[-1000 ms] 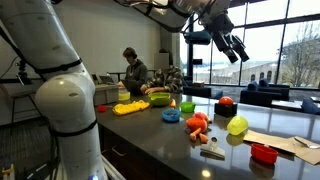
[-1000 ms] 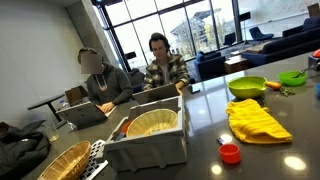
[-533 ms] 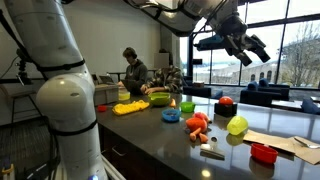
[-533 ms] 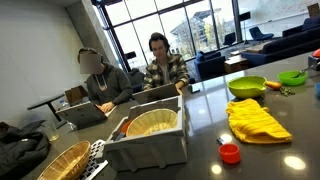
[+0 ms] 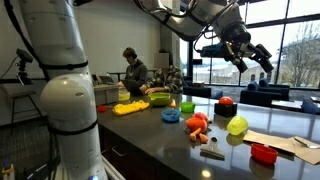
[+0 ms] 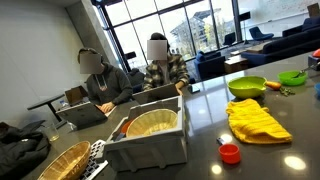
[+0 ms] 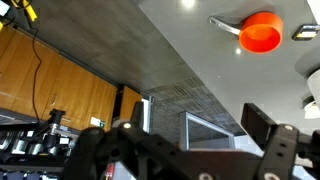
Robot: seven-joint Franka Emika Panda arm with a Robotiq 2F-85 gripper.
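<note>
Exterior view: pincer, jaws spread wide and empty, hangs high above the worktop, well apart from everything on it. Nearest below it lie a red ball and a yellow-green ball, near each other at mid-worktop. A red bowl sits close to the near edge. Open air separates pincer and balls.

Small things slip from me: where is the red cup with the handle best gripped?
Probably across the rim of the red cup, from straight above, one finger inside: it seems to stand mouth up on the counter, and its thin handle sticks out sideways, low and harder to pinch.
</note>
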